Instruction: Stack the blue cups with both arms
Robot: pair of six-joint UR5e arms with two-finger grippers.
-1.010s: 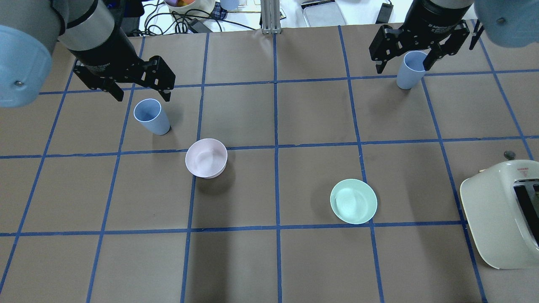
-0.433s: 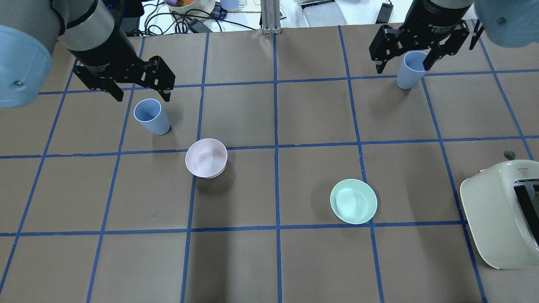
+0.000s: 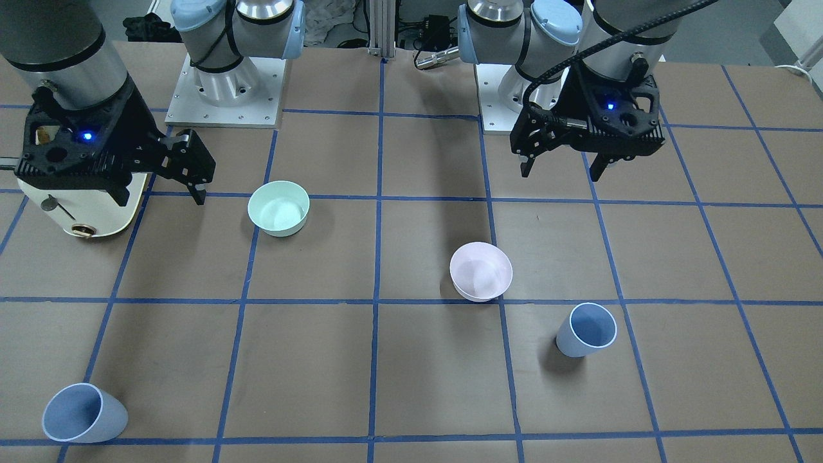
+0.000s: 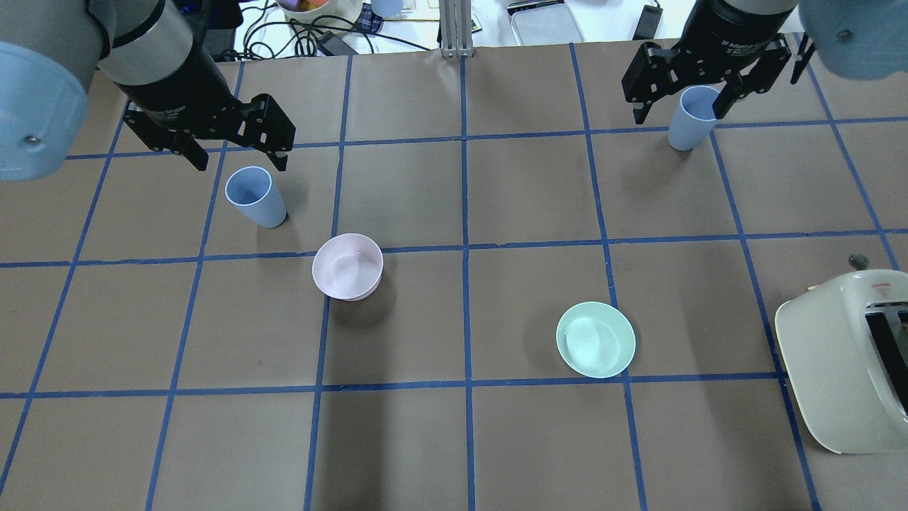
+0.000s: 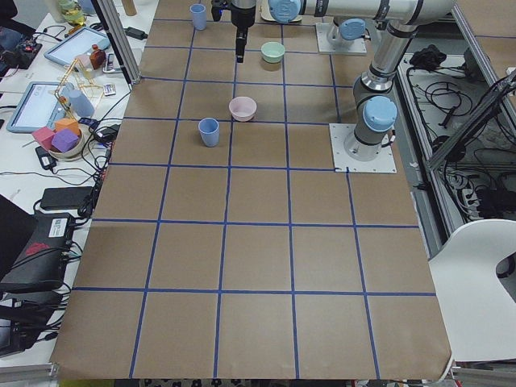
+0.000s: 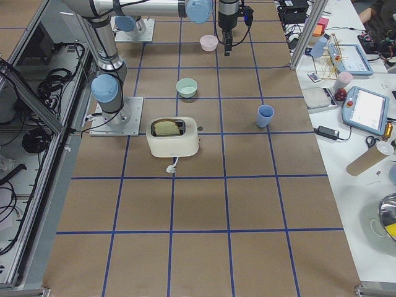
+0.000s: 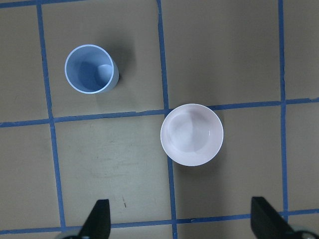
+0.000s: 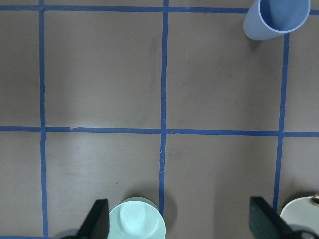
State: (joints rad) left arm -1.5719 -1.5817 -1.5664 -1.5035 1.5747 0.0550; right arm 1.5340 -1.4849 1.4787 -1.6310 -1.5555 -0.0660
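Note:
One blue cup (image 4: pixel 252 196) stands upright at the far left, also in the front view (image 3: pixel 586 330) and the left wrist view (image 7: pixel 90 69). My left gripper (image 4: pixel 235 150) hangs open and empty above the table, just behind this cup (image 3: pixel 559 168). The second blue cup (image 4: pixel 691 117) stands upright at the far right, also in the front view (image 3: pixel 82 413) and at the top of the right wrist view (image 8: pixel 275 17). My right gripper (image 4: pixel 679 108) is open and empty, high above the table (image 3: pixel 161 193). It does not touch that cup.
A pale pink bowl (image 4: pixel 347 267) sits near the left cup. A mint-green bowl (image 4: pixel 595 339) sits right of centre. A cream toaster (image 4: pixel 844 369) stands at the right edge. Cables and clutter lie beyond the far table edge (image 4: pixel 319 35).

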